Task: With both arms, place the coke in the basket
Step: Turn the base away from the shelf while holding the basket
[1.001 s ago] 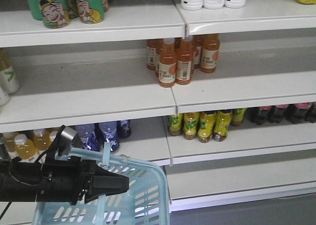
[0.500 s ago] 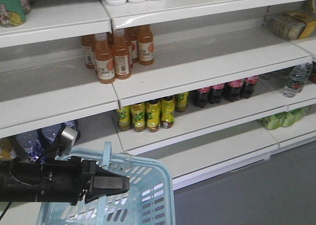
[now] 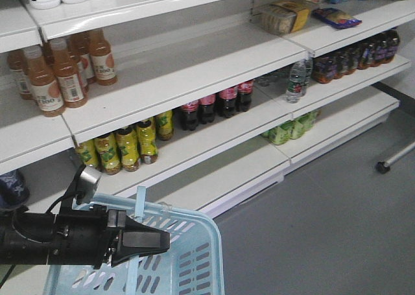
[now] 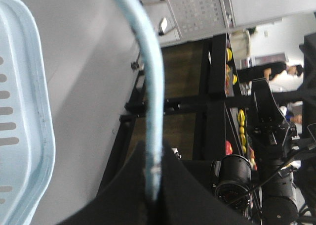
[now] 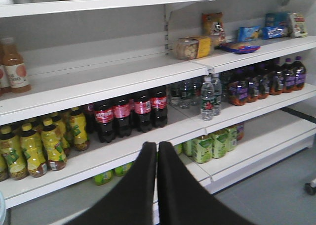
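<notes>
Shelves (image 3: pixel 194 68) shifted left | left tool (image 4: pixel 152 188) pinching handle (image 4: pixel 149 96) of basket (image 3: pixel 194 218) | right tool (image 5: pixel 157 158) pressed together

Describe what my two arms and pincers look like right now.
The left arm is black and tubular, with thin black cables looped along it and a round silver camera on a stalk. The left pincer is matte black, tapering to a blunt wedge. The right pincer shows two smooth black fingers, unmarked.
</notes>
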You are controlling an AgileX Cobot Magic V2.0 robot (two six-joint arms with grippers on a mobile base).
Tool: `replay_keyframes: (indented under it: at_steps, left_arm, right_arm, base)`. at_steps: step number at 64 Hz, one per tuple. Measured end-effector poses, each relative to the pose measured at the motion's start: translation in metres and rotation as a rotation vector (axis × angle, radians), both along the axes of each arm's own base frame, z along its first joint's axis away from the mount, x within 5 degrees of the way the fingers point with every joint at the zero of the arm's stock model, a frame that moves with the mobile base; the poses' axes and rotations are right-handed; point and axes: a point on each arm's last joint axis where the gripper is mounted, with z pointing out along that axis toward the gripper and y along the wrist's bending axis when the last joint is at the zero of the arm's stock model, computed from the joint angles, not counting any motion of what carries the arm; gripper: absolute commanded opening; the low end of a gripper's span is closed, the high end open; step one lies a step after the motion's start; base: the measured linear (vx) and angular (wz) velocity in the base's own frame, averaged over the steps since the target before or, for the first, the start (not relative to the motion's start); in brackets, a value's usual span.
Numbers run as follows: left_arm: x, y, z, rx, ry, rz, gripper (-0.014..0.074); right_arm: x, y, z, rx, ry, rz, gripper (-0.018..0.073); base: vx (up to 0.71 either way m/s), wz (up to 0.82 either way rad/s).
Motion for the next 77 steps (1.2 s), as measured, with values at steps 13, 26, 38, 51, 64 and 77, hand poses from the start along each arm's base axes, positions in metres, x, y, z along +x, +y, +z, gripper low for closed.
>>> replay_keyframes:
  at_steps: [13,26,38,51,64,77]
  left_arm:
    - [0.0000,0.0000,0.0000,0.000,0.000,0.000,-0.0007]
    - [0.0000,0.0000,0.0000,0.000,0.000,0.000,-0.0007]
    - [0.0000,0.0000,0.0000,0.000,0.000,0.000,-0.0007]
    - [0.0000,0.0000,0.0000,0.000,0.000,0.000,-0.0007]
    - [0.0000,0.0000,0.0000,0.000,0.000,0.000,-0.0006]
    - [0.0000,0.0000,0.0000,0.000,0.000,0.000,-0.0006]
  right_arm:
    - [0.0000,0.0000,0.0000,0.000,0.000,0.000,-0.0009]
    - [0.0000,0.0000,0.0000,0.000,0.000,0.000,-0.0009]
    - [0.0000,0.0000,0.0000,0.000,0.000,0.000,-0.0009]
    - [0.0000,0.0000,0.0000,0.000,0.000,0.000,-0.0009]
    - [0.0000,0.0000,0.0000,0.000,0.000,0.000,-0.0009]
    - [0.0000,0.0000,0.0000,0.000,0.000,0.000,-0.0009]
  base:
    - [-0.08,-0.48]
    - [-0.08,-0.49]
    - [-0.07,-0.48]
    - [-0.06,-0.48]
    - [-0.04,-0.48]
    - [-0.03,-0.43]
